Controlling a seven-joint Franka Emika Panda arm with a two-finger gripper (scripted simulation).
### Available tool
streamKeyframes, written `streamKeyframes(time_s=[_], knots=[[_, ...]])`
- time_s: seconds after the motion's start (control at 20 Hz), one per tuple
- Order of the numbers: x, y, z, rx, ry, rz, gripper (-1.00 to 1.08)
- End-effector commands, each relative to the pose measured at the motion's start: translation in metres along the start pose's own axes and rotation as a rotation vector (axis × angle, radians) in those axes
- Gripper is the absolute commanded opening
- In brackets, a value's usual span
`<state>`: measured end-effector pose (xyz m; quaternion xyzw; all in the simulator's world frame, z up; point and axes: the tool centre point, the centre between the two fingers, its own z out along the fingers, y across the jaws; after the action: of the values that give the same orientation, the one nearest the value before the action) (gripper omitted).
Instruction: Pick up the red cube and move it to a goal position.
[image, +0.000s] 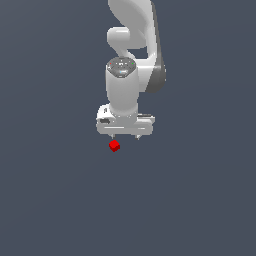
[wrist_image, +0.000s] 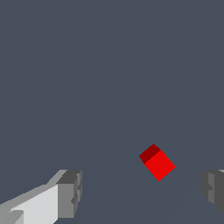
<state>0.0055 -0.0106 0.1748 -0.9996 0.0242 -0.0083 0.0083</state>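
Note:
The red cube (image: 114, 146) is a small bright red block on the dark grey floor, just below the white hand in the exterior view. My gripper (image: 125, 136) hangs above it, pointing down, with its two short fingertips spread wide and nothing between them. The cube sits under the fingertip on the exterior view's left, not centred between the two. In the wrist view the red cube (wrist_image: 157, 162) lies turned at an angle, between the grey fingertips (wrist_image: 70, 192) but nearer the one at the frame's edge. My gripper (wrist_image: 142, 192) is open and apart from the cube.
The white arm (image: 131, 45) rises from the hand toward the top of the exterior view. A plain dark grey floor (image: 200, 200) spreads all around. No goal marker shows in either view.

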Motion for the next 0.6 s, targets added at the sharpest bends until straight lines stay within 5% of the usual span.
streamKeyframes(time_s=[0.0,0.55], knots=[[0.0,0.0,0.0,0.0,0.0,0.0,1.0],[-0.008,0.005,0.017,-0.001,-0.002,-0.077,1.0]])
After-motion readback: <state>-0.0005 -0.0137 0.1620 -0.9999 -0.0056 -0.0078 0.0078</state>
